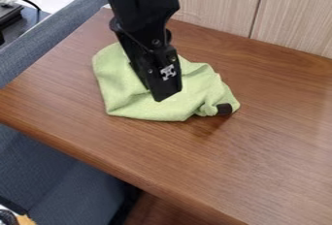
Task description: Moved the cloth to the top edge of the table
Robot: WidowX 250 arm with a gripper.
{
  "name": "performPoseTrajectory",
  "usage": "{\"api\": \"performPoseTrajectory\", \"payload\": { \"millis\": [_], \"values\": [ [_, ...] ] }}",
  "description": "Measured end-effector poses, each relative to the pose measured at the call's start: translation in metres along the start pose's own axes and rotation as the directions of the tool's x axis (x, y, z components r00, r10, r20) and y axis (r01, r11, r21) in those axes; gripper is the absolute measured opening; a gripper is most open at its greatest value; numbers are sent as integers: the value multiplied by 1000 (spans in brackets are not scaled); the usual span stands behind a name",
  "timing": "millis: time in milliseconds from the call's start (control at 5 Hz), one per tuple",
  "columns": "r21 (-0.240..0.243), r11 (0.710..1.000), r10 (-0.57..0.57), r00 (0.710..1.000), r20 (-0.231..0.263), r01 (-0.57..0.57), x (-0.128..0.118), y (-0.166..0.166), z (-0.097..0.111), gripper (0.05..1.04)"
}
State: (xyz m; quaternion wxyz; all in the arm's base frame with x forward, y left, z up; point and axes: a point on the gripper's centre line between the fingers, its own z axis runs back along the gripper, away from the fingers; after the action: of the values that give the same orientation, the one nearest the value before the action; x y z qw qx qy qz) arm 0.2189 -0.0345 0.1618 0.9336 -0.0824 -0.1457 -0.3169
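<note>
The green cloth lies crumpled on the brown wooden table, in the upper left-middle of the camera view, with a dark tag at its right corner. From the top edge the black gripper hangs down over the middle of the cloth and covers part of it. Its tip is well above the fabric; it neither touches nor holds any cloth.
A light wood-grain panel stands along the table's back edge. Blue-grey seating runs along the left and lower-left sides. A dark object with a cable sits at the far upper left.
</note>
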Motion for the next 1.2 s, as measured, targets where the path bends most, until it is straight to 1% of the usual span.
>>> {"api": "performPoseTrajectory", "payload": {
  "millis": [200,400,600,800,1000,1200],
  "values": [
    [-10,1000,9,1000,-15,-9,-2,0,-4,1000],
    [-7,1000,25,998,-53,-25,-4,7,-11,1000],
    [17,995,95,994,-46,-94,1,29,-11,1000],
    [45,984,174,983,-64,-172,6,54,-19,1000],
    [89,963,261,962,-76,-254,7,85,-34,1000],
    [135,943,316,946,-72,-305,4,107,-51,1000]
  ]
}}
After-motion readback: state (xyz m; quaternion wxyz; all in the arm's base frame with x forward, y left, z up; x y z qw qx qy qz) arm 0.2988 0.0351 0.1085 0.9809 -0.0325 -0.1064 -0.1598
